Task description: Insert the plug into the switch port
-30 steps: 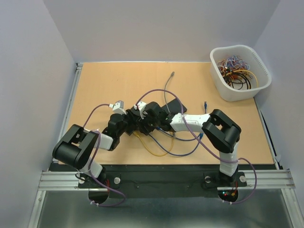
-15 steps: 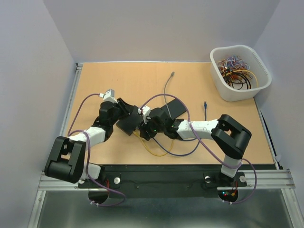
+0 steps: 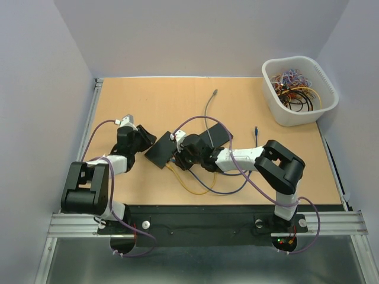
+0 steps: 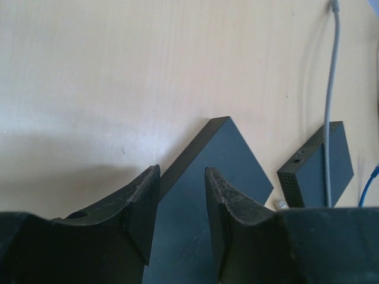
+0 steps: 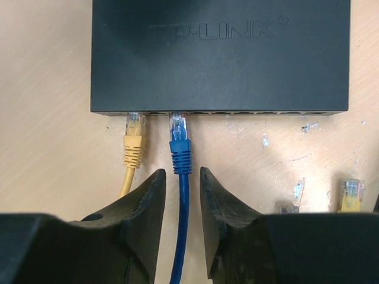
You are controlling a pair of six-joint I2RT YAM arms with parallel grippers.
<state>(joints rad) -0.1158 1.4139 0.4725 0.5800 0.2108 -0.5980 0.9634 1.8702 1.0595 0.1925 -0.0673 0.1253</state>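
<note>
Sitting in black switch (image 5: 219, 53): blue plug (image 5: 179, 139), beside yellow plug (image 5: 134, 142).

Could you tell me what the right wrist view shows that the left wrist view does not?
Right wrist only: the blue plug and yellow plug at the ports, TP-LINK lettering, right fingers either side of the blue cable. Left wrist only: a second black box under a grey cable. Both: the black switch on the table.

Table (image 3: 148, 100) holds switch (image 3: 159, 154), second switch (image 3: 215, 135) (both black), cables (image 3: 207, 111), bin (image 3: 285, 116).
</note>
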